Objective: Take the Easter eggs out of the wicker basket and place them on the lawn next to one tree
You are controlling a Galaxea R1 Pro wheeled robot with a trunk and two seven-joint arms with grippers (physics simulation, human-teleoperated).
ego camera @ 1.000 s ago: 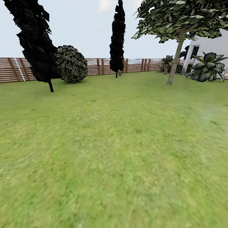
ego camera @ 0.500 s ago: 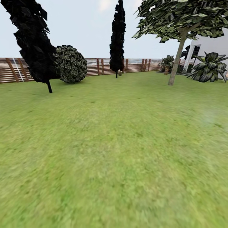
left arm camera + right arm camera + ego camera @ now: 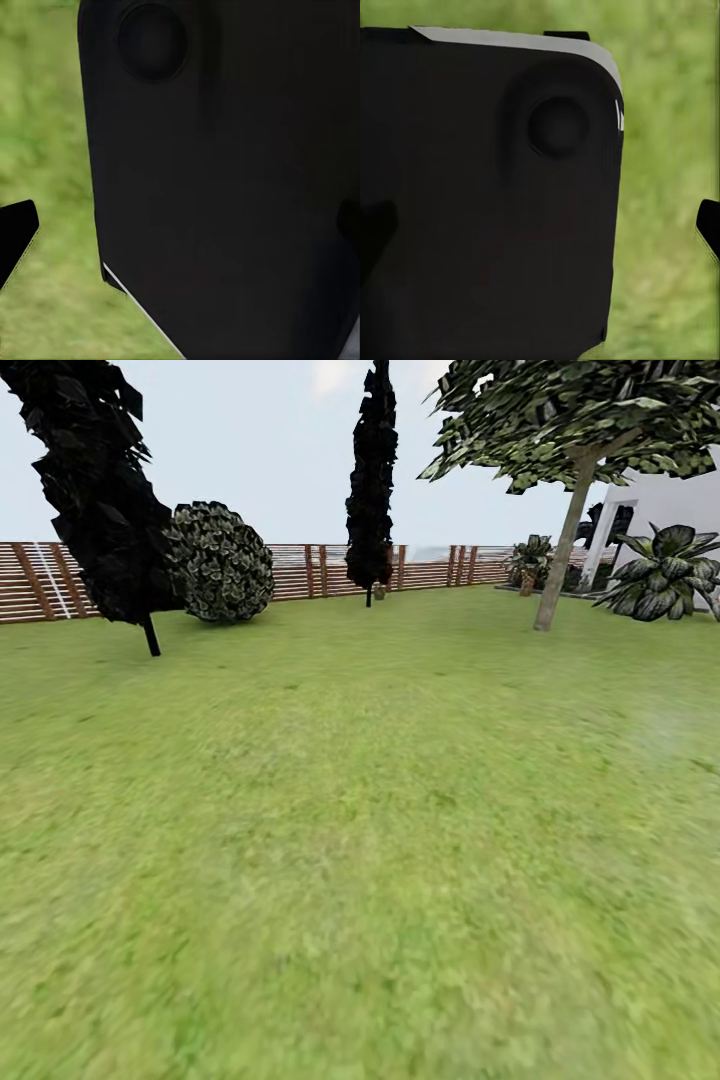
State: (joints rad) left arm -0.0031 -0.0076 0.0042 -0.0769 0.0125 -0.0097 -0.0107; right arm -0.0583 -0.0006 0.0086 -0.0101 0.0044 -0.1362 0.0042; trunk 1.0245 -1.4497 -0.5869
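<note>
Across the head view, the lawn (image 3: 360, 840) is stretching toward a brown fence (image 3: 300, 572), with the grey-trunked tree (image 3: 556, 560) standing far right near the white house (image 3: 670, 505). Both wrist views are showing a black robot panel (image 3: 225, 180) over blurred grass, so I cannot tell how either claw is standing.

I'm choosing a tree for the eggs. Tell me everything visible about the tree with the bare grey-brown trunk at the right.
The tree with the bare grey-brown trunk stands on the green lawn at the head view's right, near the white house. Its smooth, slim trunk leans slightly and forks high up under a broad canopy of mottled green leaves. Grass surrounds its base; nothing lies beside it.
</note>
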